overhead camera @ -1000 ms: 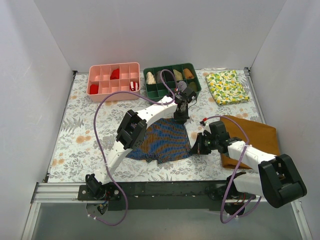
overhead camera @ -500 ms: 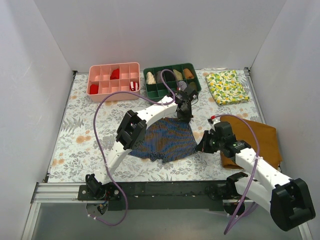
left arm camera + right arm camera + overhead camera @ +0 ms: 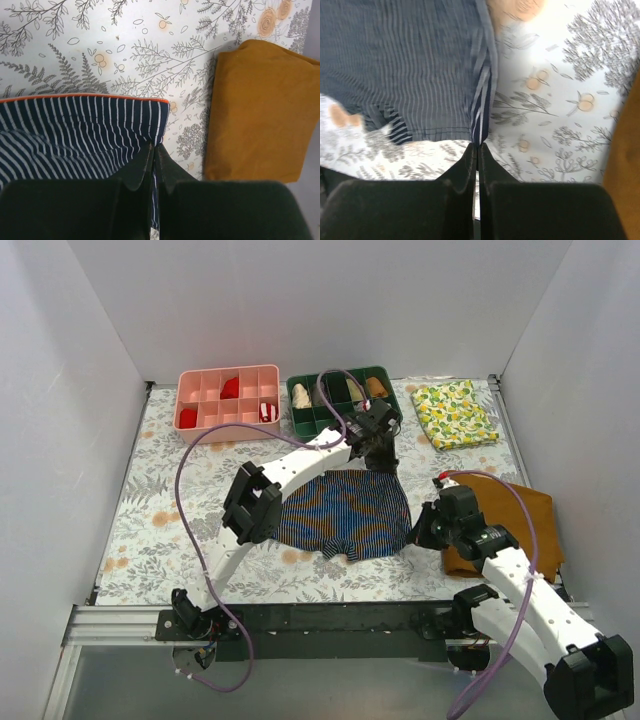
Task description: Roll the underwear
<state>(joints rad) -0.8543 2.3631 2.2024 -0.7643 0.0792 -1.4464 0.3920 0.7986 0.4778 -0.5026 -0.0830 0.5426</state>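
The underwear [image 3: 345, 512], dark navy with thin stripes and an orange-edged waistband, is stretched out above the floral table [image 3: 170, 510] between both arms. My left gripper [image 3: 381, 458] is shut on its far right corner; in the left wrist view the jaws pinch the striped cloth [image 3: 100, 135] at the left gripper's tips [image 3: 153, 148]. My right gripper [image 3: 421, 530] is shut on the near right corner; the right wrist view shows the striped hem [image 3: 481, 112] caught at the right gripper's tips [image 3: 478, 146].
A green tray [image 3: 344, 400] and a pink tray [image 3: 227, 400] with small items stand at the back. A lemon-print cloth [image 3: 455, 412] lies back right. A mustard-brown cloth [image 3: 520, 515] lies right of the underwear, under the right arm; it also shows as mustard cloth [image 3: 257, 110].
Both grippers have carried the underwear to the right. The right arm has swung round toward the near right.
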